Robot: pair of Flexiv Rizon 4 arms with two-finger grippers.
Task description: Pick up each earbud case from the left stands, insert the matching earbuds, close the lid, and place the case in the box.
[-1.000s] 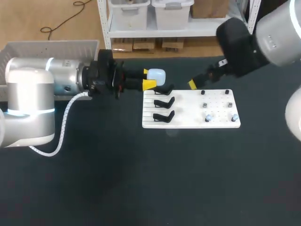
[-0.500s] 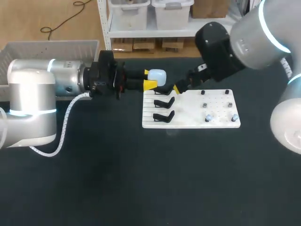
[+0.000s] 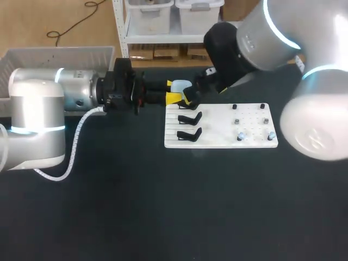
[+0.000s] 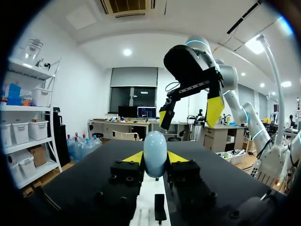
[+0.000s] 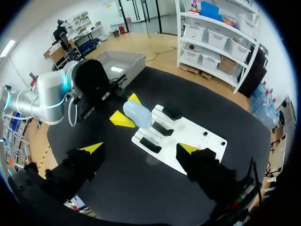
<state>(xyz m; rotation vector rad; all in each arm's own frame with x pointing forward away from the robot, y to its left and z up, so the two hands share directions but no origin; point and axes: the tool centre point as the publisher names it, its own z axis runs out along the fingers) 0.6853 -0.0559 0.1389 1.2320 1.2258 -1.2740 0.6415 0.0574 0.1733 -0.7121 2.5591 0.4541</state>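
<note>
The right gripper (image 5: pixel 141 148) has moved left from behind the middle of the white board (image 3: pixel 217 124) and now hangs, fingers spread wide, over the board's far left corner; the left gripper (image 3: pixel 172 91) has not moved, pinching the one pale blue earbud case (image 3: pixel 181 86) from two sides just off that same corner; on the board are three black stands (image 3: pixel 188 134) at its left and six small earbud pieces (image 3: pixel 240 136) at its right; one grey box (image 3: pixel 54 54) lies well left of the board.
</note>
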